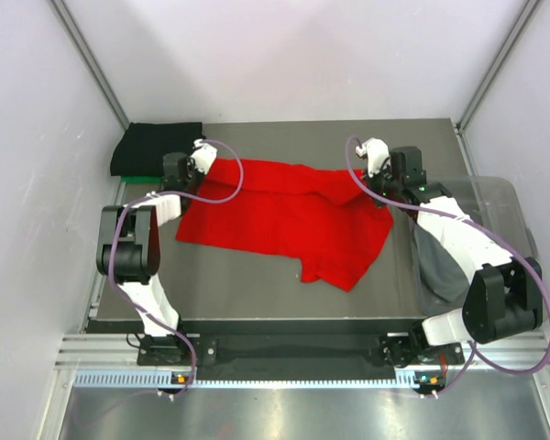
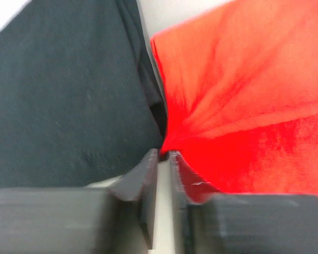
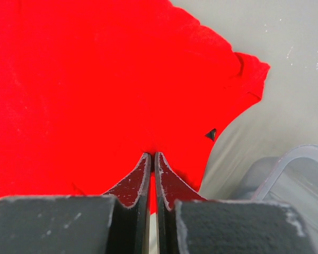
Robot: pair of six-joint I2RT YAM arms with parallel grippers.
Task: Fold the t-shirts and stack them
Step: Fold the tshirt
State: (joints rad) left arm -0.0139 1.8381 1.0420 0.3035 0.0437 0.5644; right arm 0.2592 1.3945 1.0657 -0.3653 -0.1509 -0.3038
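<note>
1 red t-shirt [image 3: 69,79], pinched by right pincer [image 3: 152,156].

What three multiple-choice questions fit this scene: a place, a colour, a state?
1. Where is the folded black cloth t-shirt? A far-left corner of the table; B table centre; C near edge.
2. What colour is the cloth in the clear plastic bin? A red; B green; C grey.
3. The right gripper is: A wide open; B shut on the bright red cloth t-shirt; C off-camera.
Answers: A, it lies at the back left; C, grey shows inside it; B, red cloth sits between closed fingers.
</note>
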